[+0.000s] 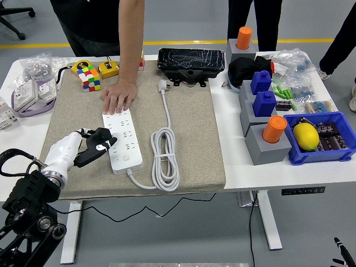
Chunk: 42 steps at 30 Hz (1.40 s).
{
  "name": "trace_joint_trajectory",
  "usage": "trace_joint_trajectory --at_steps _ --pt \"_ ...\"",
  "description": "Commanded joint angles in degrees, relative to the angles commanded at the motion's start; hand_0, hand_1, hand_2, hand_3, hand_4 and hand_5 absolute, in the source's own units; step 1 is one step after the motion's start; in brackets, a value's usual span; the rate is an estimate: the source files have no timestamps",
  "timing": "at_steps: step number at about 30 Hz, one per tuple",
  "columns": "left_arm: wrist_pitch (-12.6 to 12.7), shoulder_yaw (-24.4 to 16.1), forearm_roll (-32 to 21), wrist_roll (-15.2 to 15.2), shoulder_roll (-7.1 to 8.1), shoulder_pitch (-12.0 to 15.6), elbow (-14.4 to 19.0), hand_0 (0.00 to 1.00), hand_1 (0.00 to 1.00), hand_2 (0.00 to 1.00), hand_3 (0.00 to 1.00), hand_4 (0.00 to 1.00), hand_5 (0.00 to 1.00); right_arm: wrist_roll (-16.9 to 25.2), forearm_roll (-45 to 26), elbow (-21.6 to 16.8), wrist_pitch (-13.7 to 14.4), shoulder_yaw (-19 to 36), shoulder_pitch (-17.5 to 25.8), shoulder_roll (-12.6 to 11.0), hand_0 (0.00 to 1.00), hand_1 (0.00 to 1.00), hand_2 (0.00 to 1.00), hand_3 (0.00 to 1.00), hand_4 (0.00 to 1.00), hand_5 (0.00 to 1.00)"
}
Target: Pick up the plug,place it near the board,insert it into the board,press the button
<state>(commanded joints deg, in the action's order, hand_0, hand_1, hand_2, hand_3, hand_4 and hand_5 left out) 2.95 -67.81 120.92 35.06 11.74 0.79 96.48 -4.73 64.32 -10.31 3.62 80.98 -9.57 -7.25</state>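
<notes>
Your left hand's fingers (103, 146) are hanging loosely curled with nothing in them, their dark tips sitting just at the left edge of the power strip (123, 140), and the left hand (83, 146) itself is hovering over the beige mat (189, 139) near the tabletop's (245, 167) front left. You are not seeing your right hand over the work area at all. A person's hand (118, 95) is pressing flat on the mat, fingertips touching the far end of the power strip. You are looking at the plug (163, 85) lying unplugged near the mat's far edge, well apart from your left hand, just in front of the black box (191, 60); its white cable (166, 156) is running toward you, coiling beside the strip and joining the strip's near end. Off to the right, grey blocks carrying an orange cylinder (274, 128) and blue pieces are standing beside a blue bin (334, 153) holding a lemon (306, 136)
</notes>
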Motion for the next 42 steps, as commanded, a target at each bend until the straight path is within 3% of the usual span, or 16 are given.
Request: trace_joint_trajectory --at_steps 25,36,42 --pt "-0.34 4.84 -1.73 -0.79 1.55 -3.86 -1.31 0.848 0.881 0.845 0.834 0.998 0.998 -0.03 0.11 0.00 0.02 0.34 -0.36 -0.25 0.808 0.750 0.730 0.768 0.998 0.998" --pt "-0.22 7.81 -2.49 -0.84 3.47 -6.97 -1.65 0.849 0.880 0.844 0.834 0.998 0.998 -0.05 0.12 0.00 0.02 0.34 -0.66 -0.52 0.808 0.750 0.729 0.769 0.998 0.998" --pt "-0.32 8.97 -2.55 -0.75 3.80 -7.78 -1.75 0.848 0.880 0.844 0.835 0.998 0.998 -0.09 0.14 0.00 0.02 0.29 -0.64 -0.55 0.807 0.750 0.729 0.768 0.998 0.998"
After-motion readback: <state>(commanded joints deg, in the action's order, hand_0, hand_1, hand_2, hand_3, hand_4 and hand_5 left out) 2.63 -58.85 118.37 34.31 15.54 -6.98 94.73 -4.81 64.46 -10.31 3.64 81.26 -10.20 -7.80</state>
